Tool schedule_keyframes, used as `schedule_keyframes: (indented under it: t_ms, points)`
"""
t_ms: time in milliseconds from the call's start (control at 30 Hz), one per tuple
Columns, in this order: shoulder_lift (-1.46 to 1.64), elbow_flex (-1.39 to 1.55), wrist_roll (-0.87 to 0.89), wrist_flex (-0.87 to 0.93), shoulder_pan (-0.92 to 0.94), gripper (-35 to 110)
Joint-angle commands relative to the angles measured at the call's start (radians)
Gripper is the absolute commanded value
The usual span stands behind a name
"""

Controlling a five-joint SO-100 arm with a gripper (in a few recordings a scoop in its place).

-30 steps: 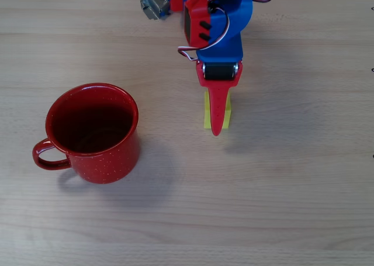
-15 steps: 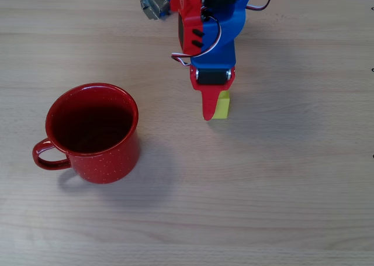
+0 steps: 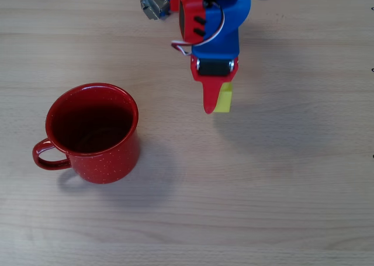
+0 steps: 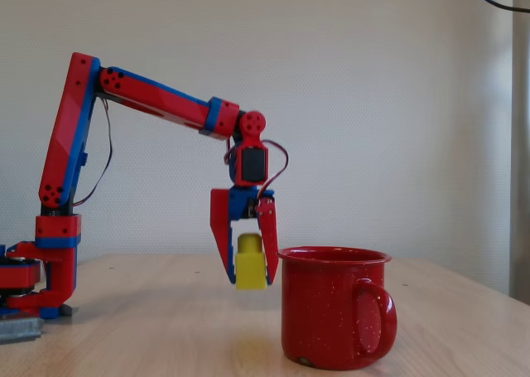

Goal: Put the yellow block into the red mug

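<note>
We see the red-and-blue two-finger gripper (image 4: 248, 269) clamped on the small bright yellow plastic brick (image 4: 250, 266), lifted off the table beside the glossy red speckled enamel mug (image 4: 331, 306).

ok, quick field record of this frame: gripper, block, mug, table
gripper: shut on the yellow block, fingers pointing down
yellow block: held between the fingers, lifted clear of the table, stud on top
red mug: upright on the table, nothing visible inside, handle toward lower left in the overhead view
block vs mug: block is apart from the mug, not above its opening; in the overhead view it sits to the right of the mug
table: light wood
</note>
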Motion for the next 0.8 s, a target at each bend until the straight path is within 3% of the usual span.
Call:
schedule_keyframes:
  t_ms: [0,433,767]
  points:
    - [0.16,-0.135,0.029,0.078,0.017,0]
    - [0.304,-0.413,-0.081,0.259,0.241,0]
    - [0.347,-0.403,-0.179,0.058,0.523,0]
